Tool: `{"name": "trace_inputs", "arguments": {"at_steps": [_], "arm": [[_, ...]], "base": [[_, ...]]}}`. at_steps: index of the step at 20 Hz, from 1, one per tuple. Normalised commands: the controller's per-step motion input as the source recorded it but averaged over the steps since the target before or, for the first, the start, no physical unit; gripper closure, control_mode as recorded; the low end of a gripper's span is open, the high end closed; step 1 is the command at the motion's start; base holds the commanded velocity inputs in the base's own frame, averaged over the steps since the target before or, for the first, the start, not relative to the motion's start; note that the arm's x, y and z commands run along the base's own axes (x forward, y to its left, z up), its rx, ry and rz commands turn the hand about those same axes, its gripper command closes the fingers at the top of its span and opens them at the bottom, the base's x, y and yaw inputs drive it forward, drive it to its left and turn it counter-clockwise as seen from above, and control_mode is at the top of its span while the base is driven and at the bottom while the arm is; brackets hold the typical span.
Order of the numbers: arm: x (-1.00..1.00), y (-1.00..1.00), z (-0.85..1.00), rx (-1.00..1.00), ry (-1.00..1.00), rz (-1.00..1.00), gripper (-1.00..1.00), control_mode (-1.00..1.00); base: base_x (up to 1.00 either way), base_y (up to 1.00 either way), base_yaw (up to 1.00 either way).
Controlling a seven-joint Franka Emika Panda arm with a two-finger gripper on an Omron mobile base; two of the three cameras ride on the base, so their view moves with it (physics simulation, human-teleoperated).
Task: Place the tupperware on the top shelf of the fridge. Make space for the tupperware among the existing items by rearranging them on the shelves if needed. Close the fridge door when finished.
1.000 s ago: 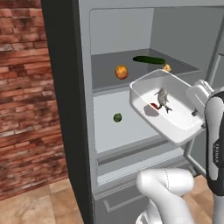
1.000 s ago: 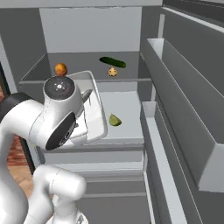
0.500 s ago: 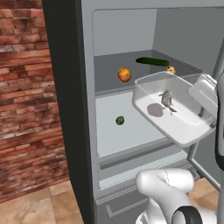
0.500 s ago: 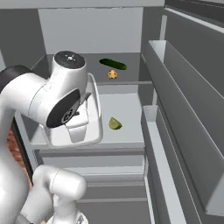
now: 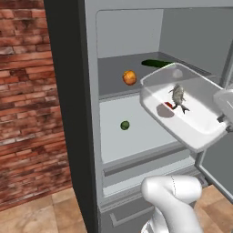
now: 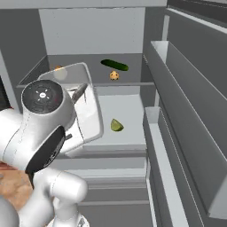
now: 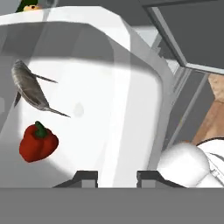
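The white tupperware hangs tilted in front of the open fridge, its far end at the level of the mid-grey top shelf. A fish and a red pepper lie inside it. My gripper is shut on the tupperware at its near wall, one fingertip on each side. On the top shelf lie an orange, a dark cucumber and a tan ball. The whitish lower shelf holds a lime and a lime wedge.
The fridge door stands open at the right with its grey racks facing in. Two drawers sit under the shelves. A brick wall flanks the fridge on the left. My own arm blocks much of the right base view.
The arm's joints have swung and the tupperware has drifted a little back from the shelves, still gripped. The produce on the shelves has stayed where it was.
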Motion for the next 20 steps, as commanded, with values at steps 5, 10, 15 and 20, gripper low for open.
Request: {"name": "trace_inputs", "arguments": {"at_steps": [5,10,15,20], "arm": [[-0.21,-0.12,0.41,-0.01,-0.36,-0.01,1.0,-1.0],[-0.01,-0.32,0.64,0.0,0.0,0.0,1.0,-1.0],[0.07,-0.24,0.67,0.1,0.18,0.0,1.0,-1.0],[0.33,0.0,0.25,0.11,0.3,0.01,1.0,-1.0]], "base": [[0.0,0.0,0.0],[0.0,0.0,0.0],[0.0,0.0,0.0],[0.0,0.0,0.0]]}}
